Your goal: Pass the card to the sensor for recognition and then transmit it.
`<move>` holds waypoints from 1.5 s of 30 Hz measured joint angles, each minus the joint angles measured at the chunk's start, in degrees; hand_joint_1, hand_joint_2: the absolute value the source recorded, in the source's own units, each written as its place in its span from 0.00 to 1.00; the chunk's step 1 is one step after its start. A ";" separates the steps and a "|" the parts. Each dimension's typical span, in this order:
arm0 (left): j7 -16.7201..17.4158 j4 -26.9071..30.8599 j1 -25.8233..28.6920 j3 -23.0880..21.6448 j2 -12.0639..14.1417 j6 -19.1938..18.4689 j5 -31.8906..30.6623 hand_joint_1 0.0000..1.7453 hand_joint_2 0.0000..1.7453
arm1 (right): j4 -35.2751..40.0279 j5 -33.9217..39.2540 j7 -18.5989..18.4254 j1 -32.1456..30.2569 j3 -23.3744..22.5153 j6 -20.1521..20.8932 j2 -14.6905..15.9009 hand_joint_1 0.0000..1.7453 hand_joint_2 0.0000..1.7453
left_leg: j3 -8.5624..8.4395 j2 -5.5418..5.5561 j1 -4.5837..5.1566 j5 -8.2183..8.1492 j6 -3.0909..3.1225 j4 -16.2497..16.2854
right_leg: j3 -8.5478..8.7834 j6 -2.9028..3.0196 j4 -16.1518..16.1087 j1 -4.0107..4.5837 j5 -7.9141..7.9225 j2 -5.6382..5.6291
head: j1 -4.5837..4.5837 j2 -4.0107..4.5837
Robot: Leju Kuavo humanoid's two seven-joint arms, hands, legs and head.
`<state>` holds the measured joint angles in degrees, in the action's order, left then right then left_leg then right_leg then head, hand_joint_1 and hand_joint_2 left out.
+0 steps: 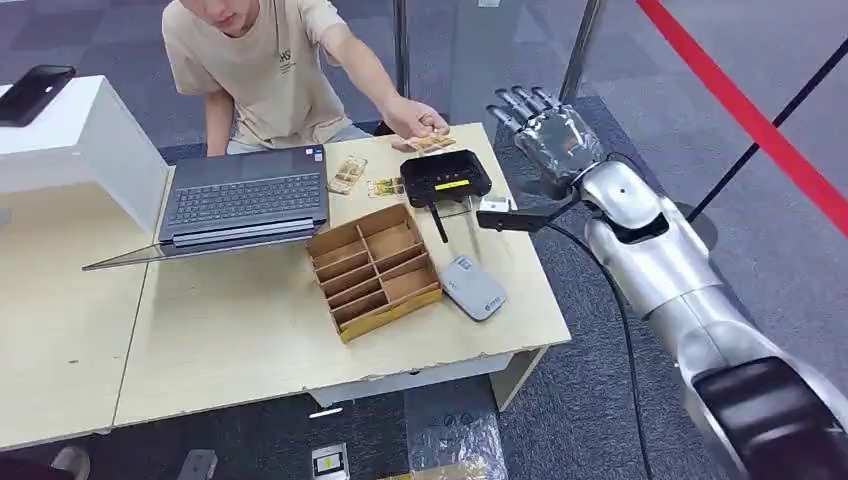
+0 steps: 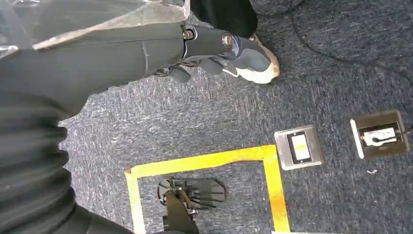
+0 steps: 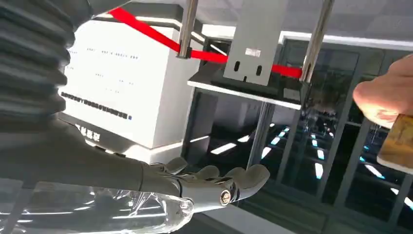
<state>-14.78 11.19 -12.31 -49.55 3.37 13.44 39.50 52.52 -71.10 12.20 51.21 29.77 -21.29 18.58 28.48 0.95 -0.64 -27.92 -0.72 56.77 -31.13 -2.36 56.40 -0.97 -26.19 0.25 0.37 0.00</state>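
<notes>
From the head view, the silver right hand (image 1: 545, 130) waits beside the table, palm down, fingers spread and empty, while a person's hand (image 1: 415, 118) holds the tan patterned card (image 1: 432, 142) just behind the black box-shaped sensor (image 1: 445, 177). The handover looks not yet begun.

At the left wrist, the left hand (image 2: 214, 51) hangs over carpet, fingers loosely curled on nothing.

At the right wrist, the card (image 3: 397, 144) nears the spread fingers (image 3: 229, 183); next is closing on it.
</notes>
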 joint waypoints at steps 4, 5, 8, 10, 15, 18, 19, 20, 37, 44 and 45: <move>0.02 0.00 -0.07 -0.07 0.00 0.00 -0.09 0.00 1.00 | -0.42 -0.09 0.00 -0.54 0.68 -0.55 -0.07 0.00 1.00 | 0.01 0.00 0.00 0.00 0.00 0.00 | 0.00 0.00 0.00 0.00 0.00 0.00 | 0.00 0.00; 0.02 0.00 -0.09 -0.09 -0.02 0.00 -0.09 0.00 1.00 | -0.57 -0.07 0.00 -0.63 0.85 -0.57 -0.13 0.00 1.00 | 0.01 0.00 0.00 0.00 0.00 0.00 | 0.00 0.00 0.00 0.00 0.00 0.00 | 0.00 0.00; 0.02 0.00 -0.18 -0.15 -0.02 0.00 -0.11 0.00 1.00 | -0.63 0.48 0.00 -0.97 1.07 -0.57 -0.37 0.00 1.00 | 0.00 0.00 0.00 0.00 0.00 0.00 | 0.00 0.00 0.00 0.00 0.00 0.00 | 0.00 0.00; 0.09 0.00 -0.20 -0.24 -0.02 0.00 -0.22 0.00 1.00 | -0.61 1.14 0.00 -1.10 1.07 -0.57 -0.61 0.00 1.00 | 0.00 0.00 0.00 0.00 0.00 0.00 | 0.00 0.00 0.00 0.00 0.00 0.00 | 0.00 0.00; 0.13 0.00 -0.37 -0.48 -0.04 0.00 -0.46 0.00 1.00 | -0.55 2.05 -0.22 -1.14 1.07 -0.57 -1.84 0.00 1.00 | -0.01 -0.02 0.00 0.00 0.00 0.00 | 0.01 0.00 0.00 0.00 0.00 -0.01 | 0.00 0.00; 0.13 0.00 -0.41 -0.57 -0.04 0.00 -0.52 0.00 1.00 | -0.53 2.23 -0.26 -1.14 1.07 -0.57 -2.45 0.00 1.00 | -0.01 -0.01 0.00 0.00 0.00 0.00 | 0.01 0.00 0.00 0.00 0.00 -0.01 | 0.00 0.00; 0.13 0.00 -0.44 -0.61 -0.04 0.00 -0.52 0.00 1.00 | -0.55 2.34 -0.26 -1.14 1.07 -0.61 -2.64 0.00 1.00 | 0.00 -0.01 0.00 0.00 0.00 0.00 | 0.01 0.00 0.00 0.00 0.00 -0.01 | 0.00 0.00; 0.13 0.00 -0.49 -0.68 -0.04 0.00 -0.52 0.00 1.00 | -0.55 2.40 -0.26 -1.14 1.07 -0.70 -2.84 0.00 1.00 | -0.01 -0.01 0.00 0.00 0.00 0.00 | 0.01 0.00 0.01 0.00 0.00 -0.01 | 0.00 0.00; 0.13 0.00 -0.66 -0.98 -0.35 0.00 -0.59 0.00 1.00 | -0.59 2.86 0.13 -1.27 1.09 -0.63 -4.50 1.00 1.00 | -0.01 -0.02 0.00 0.00 0.00 0.00 | 0.00 0.00 0.00 0.00 0.00 -0.01 | 0.00 0.00; 0.13 0.00 -0.68 -1.01 -0.35 0.00 -0.70 0.00 1.00 | -0.57 3.32 0.42 -1.27 1.09 -0.55 -4.79 1.00 1.00 | -0.01 -0.02 0.00 0.00 0.00 0.00 | 0.00 0.00 0.01 0.00 0.00 -0.01 | 0.00 0.00; 0.13 0.00 -0.69 -1.01 -0.35 0.00 -0.70 0.00 1.00 | -0.57 3.34 0.42 -1.27 1.09 -0.55 -4.81 1.00 1.00 | -0.01 -0.02 0.00 0.00 0.00 0.00 | 0.00 0.00 0.00 0.00 0.00 -0.01 | 0.00 0.00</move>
<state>-14.64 11.19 -13.00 -50.55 3.02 13.44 38.80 51.95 -67.76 12.61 49.94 30.86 -21.84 13.77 28.47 0.93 -0.64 -27.92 -0.72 56.77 -31.13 -2.36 56.41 -0.97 -26.19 0.24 0.37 0.00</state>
